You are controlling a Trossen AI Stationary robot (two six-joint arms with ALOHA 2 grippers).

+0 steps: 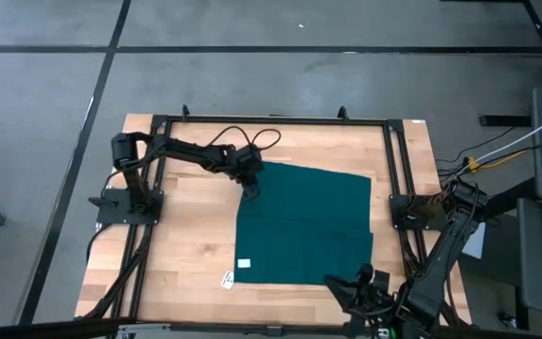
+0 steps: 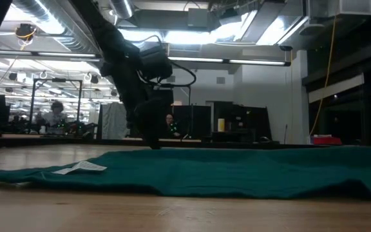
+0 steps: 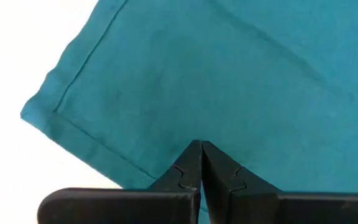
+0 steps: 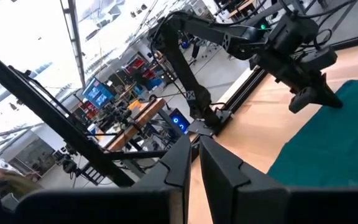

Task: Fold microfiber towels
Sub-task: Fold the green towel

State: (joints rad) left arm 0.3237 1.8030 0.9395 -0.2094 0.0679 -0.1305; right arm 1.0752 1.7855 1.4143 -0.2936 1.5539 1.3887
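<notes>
Starting at the near edge: the right gripper point(image 1: 363, 281) is parked off the towel's near right corner, raised and tilted up, as its wrist view looks across the room. Its fingers point(image 4: 225, 171) are seen nearly together with a thin gap; nothing is held between them.

The microfiber towel point(image 1: 304, 226) is laid flat on the wooden surface point(image 1: 191, 235), roughly centred, spread as a single open sheet. A white label point(image 1: 245, 263) is seen at its near left edge, and a small white tag point(image 1: 228, 280) lies on the wood just beside that corner. A slight step is seen along the right side; whether that is a second layer cannot be told.

At the far left corner, the left gripper point(image 1: 250, 188) is set down on the cloth. Its fingers point(image 3: 191, 168) are clenched tight, tips meeting at the fabric just inside the hemmed corner; whether a pinch of cloth is caught cannot be told.

Progress is judged early: no clear fold is made, all folds are left.
</notes>
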